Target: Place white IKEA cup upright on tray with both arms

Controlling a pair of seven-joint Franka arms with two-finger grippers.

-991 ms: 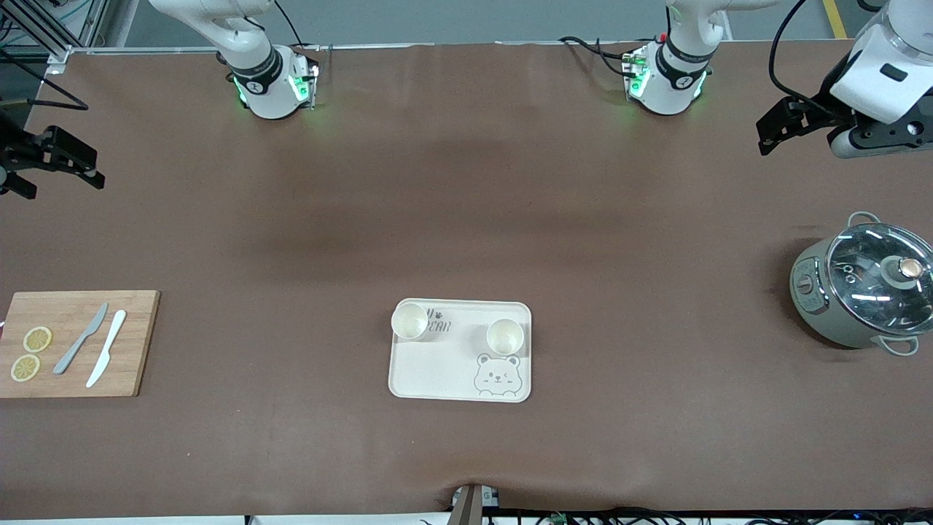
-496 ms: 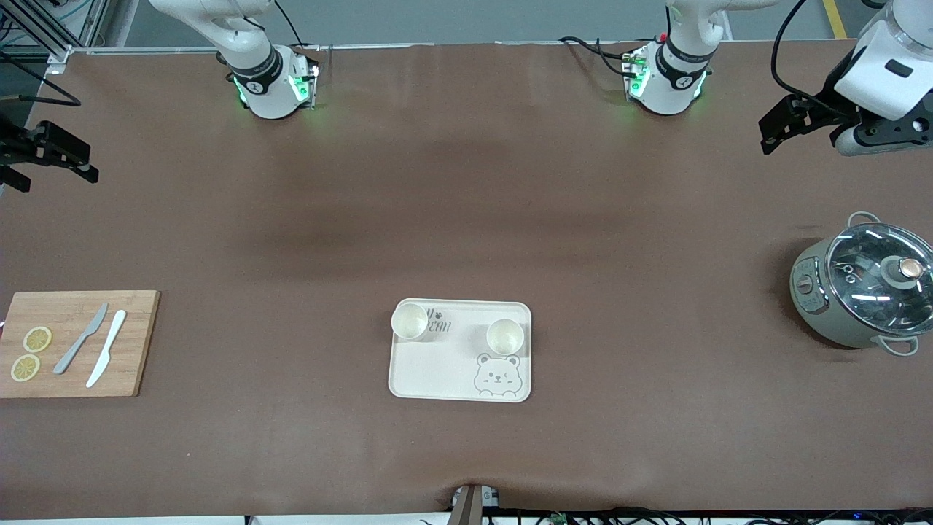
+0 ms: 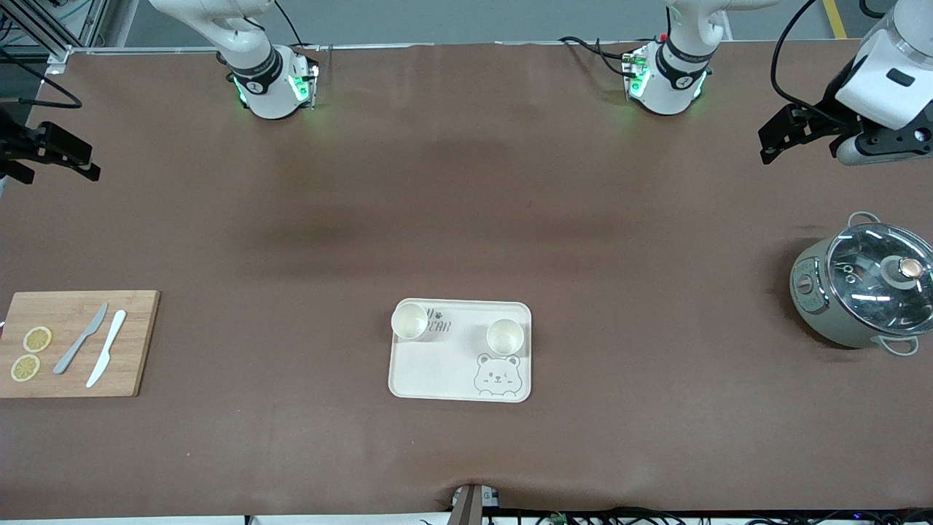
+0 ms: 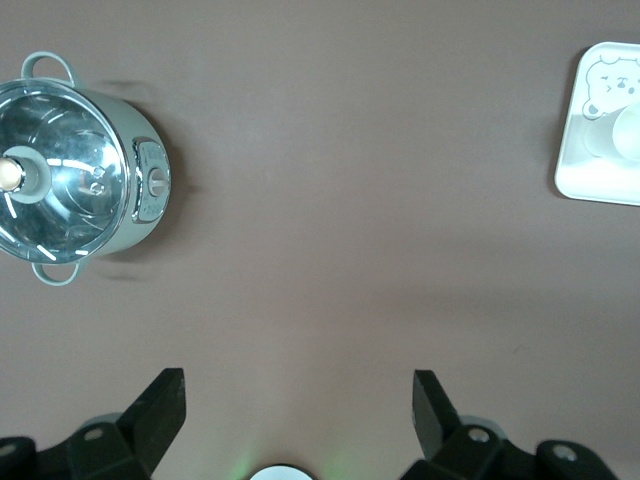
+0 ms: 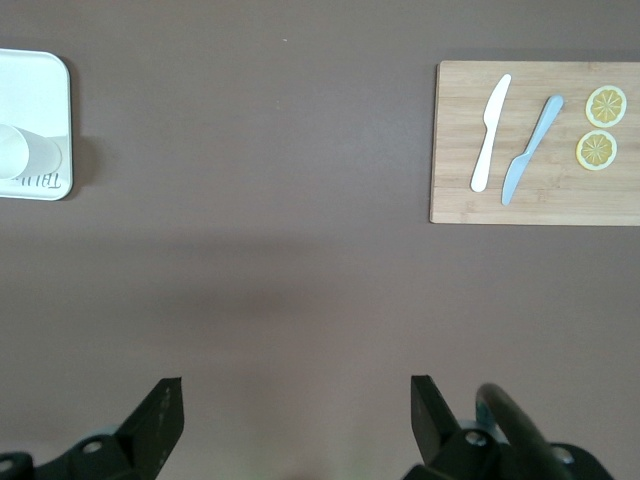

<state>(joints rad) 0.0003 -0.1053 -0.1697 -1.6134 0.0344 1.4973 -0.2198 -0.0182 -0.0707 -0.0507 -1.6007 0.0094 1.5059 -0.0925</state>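
One cup [image 3: 410,321] covered the start of the tray [image 3: 437,372] lettering. Both wrist views cropped the tray, and the front view's edge cropped the cutting board [image 3: 73,310].

Left end effector [image 3: 774,138] and right end effector [image 3: 55,154] hover, fingers spread.

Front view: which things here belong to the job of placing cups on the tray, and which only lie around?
Belongs to the job:
tray
two white cups, upright on it
left gripper, open, over bare table
right gripper, open, over bare table

Lying about:
cutting board
two knives
lemon slices
lidded pot
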